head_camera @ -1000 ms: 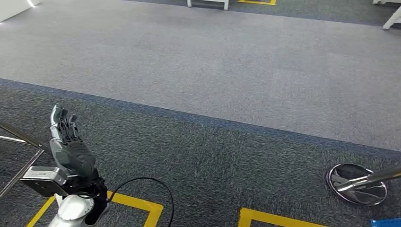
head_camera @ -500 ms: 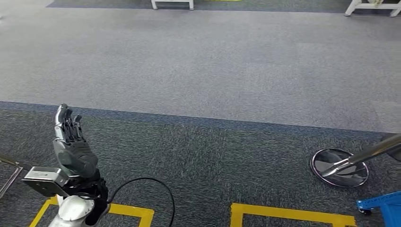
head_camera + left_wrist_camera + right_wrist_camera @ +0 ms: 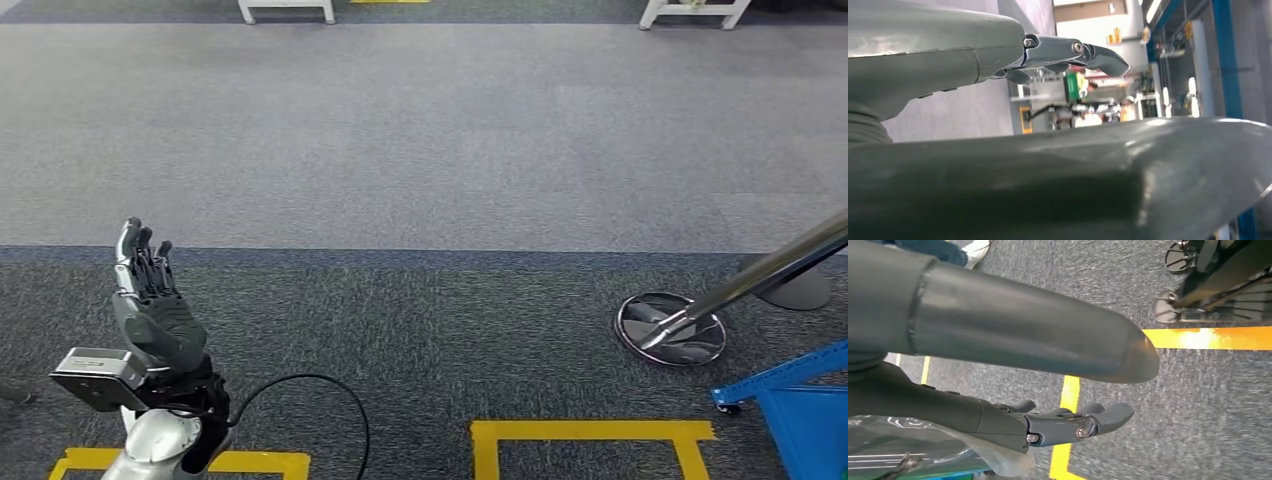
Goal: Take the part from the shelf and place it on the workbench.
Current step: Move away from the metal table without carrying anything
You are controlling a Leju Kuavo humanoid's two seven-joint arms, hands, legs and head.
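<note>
View further right; left fingers (image 3: 140,262) empty.

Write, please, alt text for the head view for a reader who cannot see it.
The robot's left hand is raised at the lower left, fingers extended and holding nothing, over dark grey carpet marked with yellow floor tape. At the right are a round metal stand base with a slanting pole and the corner of a blue frame; lighter carpet lies beyond.
</note>
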